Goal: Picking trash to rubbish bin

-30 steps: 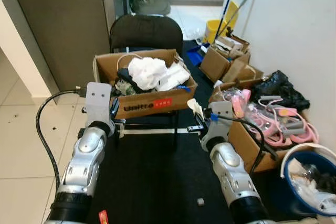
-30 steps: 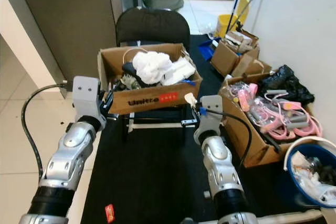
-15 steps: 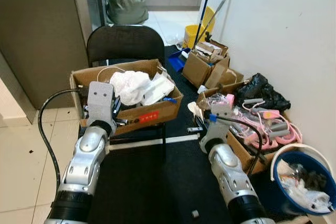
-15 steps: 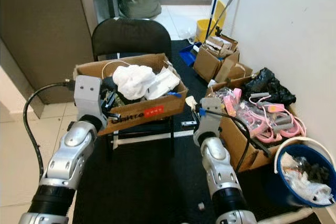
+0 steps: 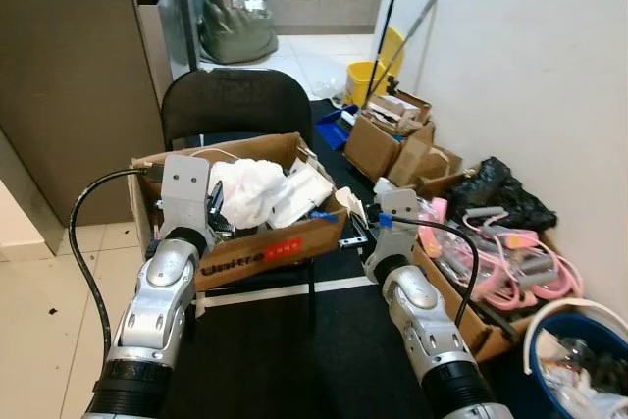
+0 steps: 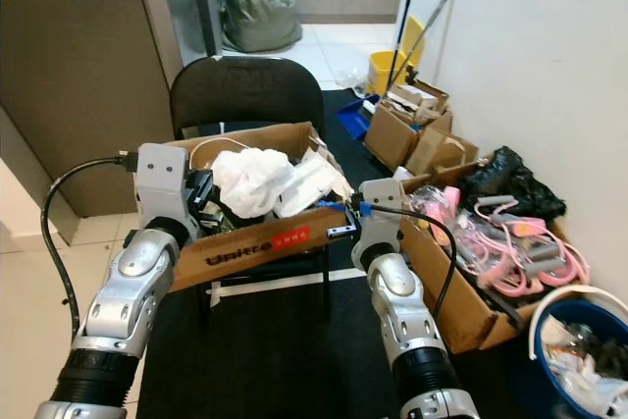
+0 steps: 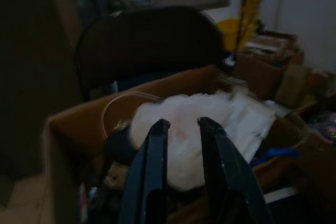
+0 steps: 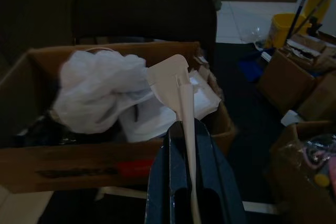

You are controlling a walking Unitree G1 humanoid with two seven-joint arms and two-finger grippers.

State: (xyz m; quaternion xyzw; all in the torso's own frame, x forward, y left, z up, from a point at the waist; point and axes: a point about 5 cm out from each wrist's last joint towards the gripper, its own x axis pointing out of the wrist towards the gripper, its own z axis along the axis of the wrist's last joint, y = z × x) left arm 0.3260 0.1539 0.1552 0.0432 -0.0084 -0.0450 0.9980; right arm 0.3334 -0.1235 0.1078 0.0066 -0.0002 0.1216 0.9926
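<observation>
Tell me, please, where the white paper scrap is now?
The right gripper pinches the white paper scrap, just right of the cardboard box on the black chair.

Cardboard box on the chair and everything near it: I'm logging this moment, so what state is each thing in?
Cardboard box: open-topped, full of trash, sitting on the black chair.
White crumpled bag: lying in the box.
Right pincer: shut on a white paper scrap, at the box's edge.
Left pincer: open, empty, aimed at the bag.
Blue bucket: holding trash.
</observation>
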